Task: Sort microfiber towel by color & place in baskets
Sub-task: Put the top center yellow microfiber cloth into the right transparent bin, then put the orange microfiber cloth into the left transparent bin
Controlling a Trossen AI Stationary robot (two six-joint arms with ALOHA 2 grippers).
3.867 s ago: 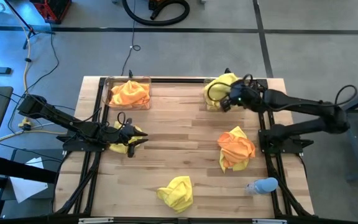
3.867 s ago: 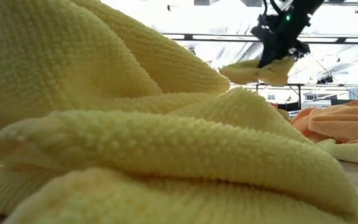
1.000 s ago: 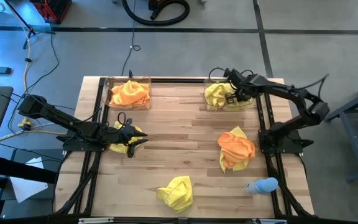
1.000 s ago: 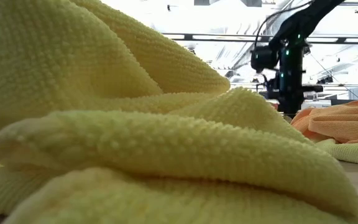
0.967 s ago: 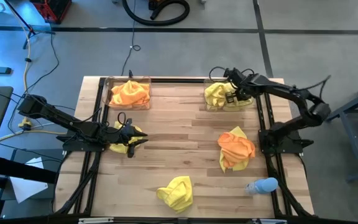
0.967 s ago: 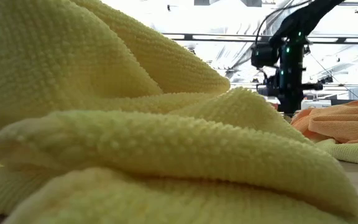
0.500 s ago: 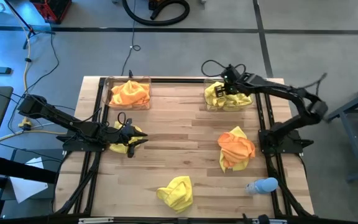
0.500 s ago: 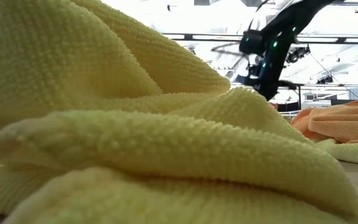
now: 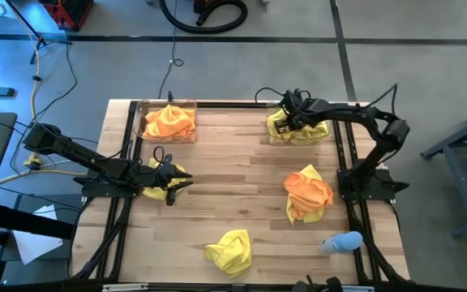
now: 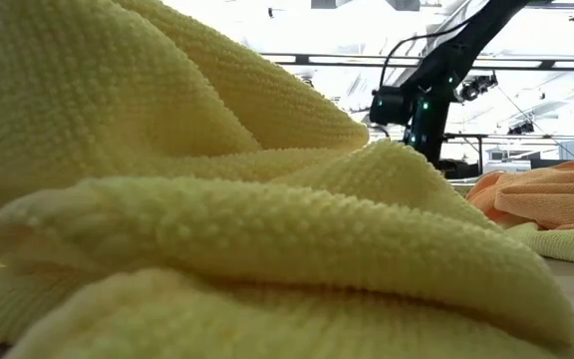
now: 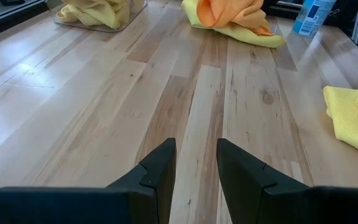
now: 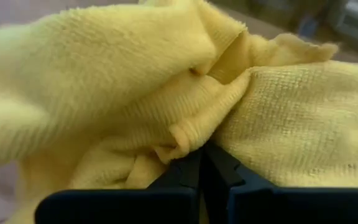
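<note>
Since half a second ago the right arm has swung further left, so the right pincer (image 9: 286, 120) now sits over the left part of the far-right basket (image 9: 324, 136), pressed into the yellow towels (image 9: 298, 130) there. In the right wrist view its fingers (image 12: 219, 171) meet with no gap below a fold of yellow towel; whether any cloth is caught between them cannot be told. The left pincer (image 9: 178, 179) has not moved: it rests low near the left edge of the desk (image 9: 233, 178), its fingers (image 11: 160, 168) a little apart and holding nothing, beside a yellow towel at the left edge (image 9: 156, 191).

Both baskets stand along the far edge. The far-left basket (image 9: 143, 109) holds an orange towel (image 9: 169, 122). Bare wood runs between the two baskets and across the middle of the desk.

On the right side lies an orange towel on a yellow one (image 9: 307, 193), well apart from both pincers and near the right rail. Another yellow towel at the near edge (image 9: 229, 250) lies bunched, and it fills most of the low view (image 10: 217, 219). A pale blue object (image 9: 344, 242) lies at the near right corner.
</note>
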